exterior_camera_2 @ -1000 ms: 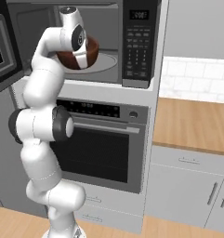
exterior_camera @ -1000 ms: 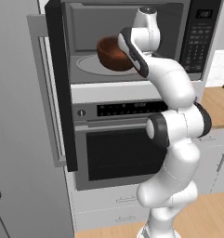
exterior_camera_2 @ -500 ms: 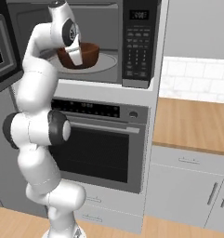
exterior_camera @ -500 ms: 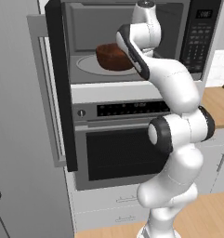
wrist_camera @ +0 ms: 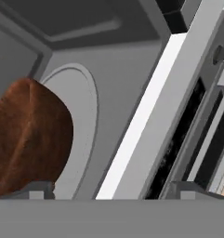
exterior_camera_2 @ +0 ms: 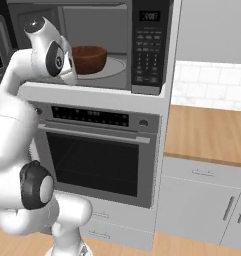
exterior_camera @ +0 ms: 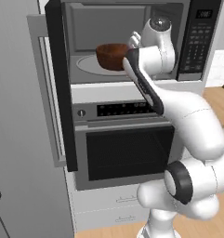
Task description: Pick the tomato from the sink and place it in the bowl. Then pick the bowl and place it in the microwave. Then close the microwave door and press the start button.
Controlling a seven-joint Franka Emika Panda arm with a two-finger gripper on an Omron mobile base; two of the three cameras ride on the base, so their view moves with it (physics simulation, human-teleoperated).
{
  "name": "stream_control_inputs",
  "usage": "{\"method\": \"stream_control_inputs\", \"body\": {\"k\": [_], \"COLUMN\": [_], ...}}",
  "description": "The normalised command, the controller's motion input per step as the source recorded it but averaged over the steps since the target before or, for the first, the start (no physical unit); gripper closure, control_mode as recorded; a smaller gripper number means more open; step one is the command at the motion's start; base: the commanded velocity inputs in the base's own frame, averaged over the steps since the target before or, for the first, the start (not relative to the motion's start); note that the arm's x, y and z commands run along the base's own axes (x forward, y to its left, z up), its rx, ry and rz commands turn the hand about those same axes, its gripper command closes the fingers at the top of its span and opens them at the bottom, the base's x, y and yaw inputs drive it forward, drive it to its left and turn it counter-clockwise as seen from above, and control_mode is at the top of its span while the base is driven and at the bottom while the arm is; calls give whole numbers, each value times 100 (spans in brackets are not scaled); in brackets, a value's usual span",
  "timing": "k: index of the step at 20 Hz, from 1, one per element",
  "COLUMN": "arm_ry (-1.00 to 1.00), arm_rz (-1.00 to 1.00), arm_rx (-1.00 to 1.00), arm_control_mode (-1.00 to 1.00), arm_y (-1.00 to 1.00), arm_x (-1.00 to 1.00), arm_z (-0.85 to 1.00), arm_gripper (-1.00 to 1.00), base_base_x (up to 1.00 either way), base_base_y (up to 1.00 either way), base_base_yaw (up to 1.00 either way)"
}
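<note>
Far left in the left base view, the wide black microwave door with dark glass [exterior_camera: 57, 88] hangs swung open, not yet shut. Next right, the large round dark brown wooden bowl [exterior_camera: 112, 55] sits on the white round turntable plate [exterior_camera: 84, 68] inside the black-fronted steel-trimmed microwave [exterior_camera: 197, 42]. A second ago the bowl was held up at the hand; now it rests on the plate. The two-finger gripper [wrist_camera: 111, 189] has let go and backed toward the opening: jaws spread wide, nothing between them, bowl just beside the left fingertip in the hand view. So placing the bowl looks done; next should be the door, then the start button on the right-hand keypad strip [exterior_camera_2: 148, 52]. Tomato: can't tell, the bowl's inside is hidden from these angles. Below is the steel oven with dark glass front [exterior_camera: 127, 148], untouched. Count: one microwave, one door, one brown bowl, one plate, one keypad, one oven, one gripper.
</note>
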Motion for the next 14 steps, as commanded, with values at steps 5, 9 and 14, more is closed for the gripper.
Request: {"method": "stream_control_inputs", "body": {"k": [5, 9, 14], "arm_ry": [-2, 1, 1], "arm_rz": [6, 0, 0], "arm_rx": [-13, -10, -6], "arm_control_mode": [-100, -100, -100], "arm_y": [61, 84, 90], "arm_x": [-100, -100, -89], "arm_z": [-88, -100, -97], "arm_gripper": [-100, -100, -100], "base_base_x": [0, 0, 0], "base_base_y": [0, 0, 0], "base_base_yaw": [0, 0, 0]}}
